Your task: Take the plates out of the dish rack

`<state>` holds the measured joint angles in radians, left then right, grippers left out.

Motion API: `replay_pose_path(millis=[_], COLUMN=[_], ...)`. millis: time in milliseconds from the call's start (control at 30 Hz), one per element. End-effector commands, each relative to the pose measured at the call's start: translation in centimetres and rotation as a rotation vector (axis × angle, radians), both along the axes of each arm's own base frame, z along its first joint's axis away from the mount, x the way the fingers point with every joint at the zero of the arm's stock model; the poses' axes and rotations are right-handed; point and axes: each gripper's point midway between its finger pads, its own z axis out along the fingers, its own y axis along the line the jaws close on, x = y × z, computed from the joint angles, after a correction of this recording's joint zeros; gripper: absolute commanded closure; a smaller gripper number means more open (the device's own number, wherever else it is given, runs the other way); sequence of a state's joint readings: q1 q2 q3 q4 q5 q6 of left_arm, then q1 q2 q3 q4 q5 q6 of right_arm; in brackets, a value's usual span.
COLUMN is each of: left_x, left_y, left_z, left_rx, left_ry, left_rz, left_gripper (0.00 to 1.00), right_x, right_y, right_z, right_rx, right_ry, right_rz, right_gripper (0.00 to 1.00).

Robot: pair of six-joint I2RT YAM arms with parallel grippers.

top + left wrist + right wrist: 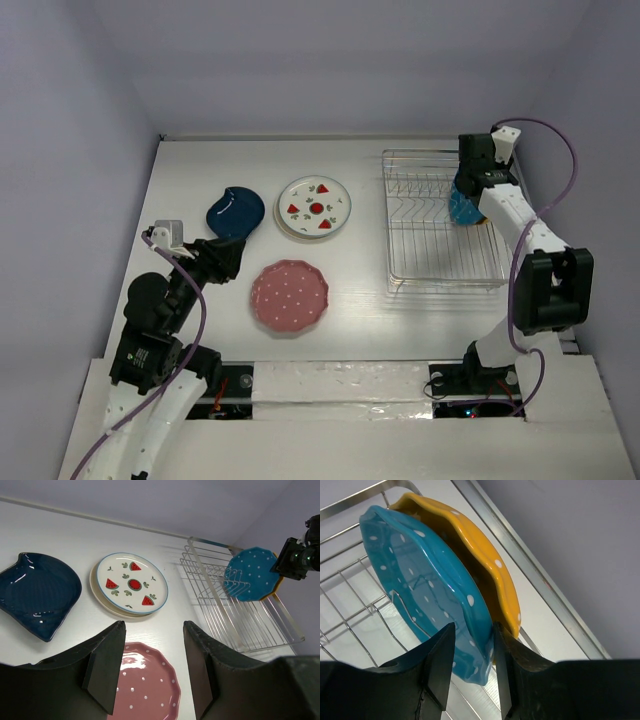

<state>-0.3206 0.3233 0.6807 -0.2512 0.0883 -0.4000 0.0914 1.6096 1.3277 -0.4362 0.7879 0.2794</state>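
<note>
Straddling teal plate (420,580) rim: right end effector (471,640), clamp unclear | left end effector (152,635) apart | white table (200,170), lavender walls (350,60)

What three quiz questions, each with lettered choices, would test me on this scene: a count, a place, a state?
1. Plates standing in the dish rack: A none; B four; C two.
2. The pink plate lies: A in the rack; B on the table; C on the floor.
3. The left gripper is: A open, empty; B shut on a plate; C shut on wire.
Answers: 1 C, only the teal plate and yellow plate stand there. 2 B, flat on the table. 3 A, fingers apart, nothing between.
</note>
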Motion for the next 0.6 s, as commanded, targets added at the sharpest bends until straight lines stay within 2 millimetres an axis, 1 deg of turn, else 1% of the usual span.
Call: replay_pose_path(millis=[0, 67, 100, 200, 267, 333, 367, 400, 433, 467, 500, 533, 567], left_x=[0.0, 0.0, 0.0, 0.1, 0.1, 0.0, 0.0, 0.0, 0.0, 0.0, 0.0, 0.1, 0.1], left_y=[0.1, 0.1, 0.1, 0.1, 0.0, 0.1, 0.1, 0.2, 0.1, 0.2, 0.1, 0.1, 0.1], left_z=[1.2, 1.2, 1.2, 1.1, 1.1, 1.2, 1.2, 1.2, 1.1, 1.2, 1.1, 1.1, 1.1], left_rx=[-0.009, -0.008, -0.008, -0.007, -0.006, -0.008, -0.008, -0.008, -0.007, -0.008, -0.008, -0.008, -0.008], left_ry=[-0.049, -0.046, -0.047, -0.043, -0.041, -0.047, -0.046, -0.047, -0.044, -0.046, -0.042, -0.042, -0.042], left_rz=[0.002, 0.004, 0.004, 0.005, 0.004, 0.005, 0.005, 0.009, 0.009, 0.009, 0.009, 0.009, 0.009], left_gripper=[0.53, 0.53, 0.53, 0.53, 0.53, 0.53, 0.53, 0.53, 0.53, 0.53, 0.53, 0.53, 0.53], right_x=[0.1, 0.4, 0.8, 1.3, 1.3, 1.3, 1.2, 1.1, 1.0, 0.7, 0.6, 0.5, 0.1], right_y=[-0.4, -0.8, -0.8, -0.9, -1.1, -1.4, -1.4, -1.5, -1.6, -1.8, -1.5, -1.0, -0.9], right_z=[1.5, 0.8, -0.4, -1.6, -1.8, -1.7, -1.5, -1.3, -1.1, -0.3, 0.3, 0.8, 2.2], right_rx=[-0.011, -0.014, -0.02, -0.028, -0.036, -0.052, -0.057, -0.062, -0.066, -0.077, -0.086, -0.092, -0.103], right_ry=[-0.048, -0.009, 0.025, 0.042, 0.041, 0.048, 0.047, 0.049, 0.048, 0.029, 0.023, 0.016, -0.015], right_rz=[-0.005, -0.02, -0.024, -0.035, -0.044, -0.057, -0.06, -0.061, -0.063, -0.073, -0.062, -0.051, -0.054], right_gripper=[0.58, 0.58, 0.58, 0.58, 0.59, 0.62, 0.64, 0.71, 0.75, 0.81, 0.89, 0.93, 0.97])
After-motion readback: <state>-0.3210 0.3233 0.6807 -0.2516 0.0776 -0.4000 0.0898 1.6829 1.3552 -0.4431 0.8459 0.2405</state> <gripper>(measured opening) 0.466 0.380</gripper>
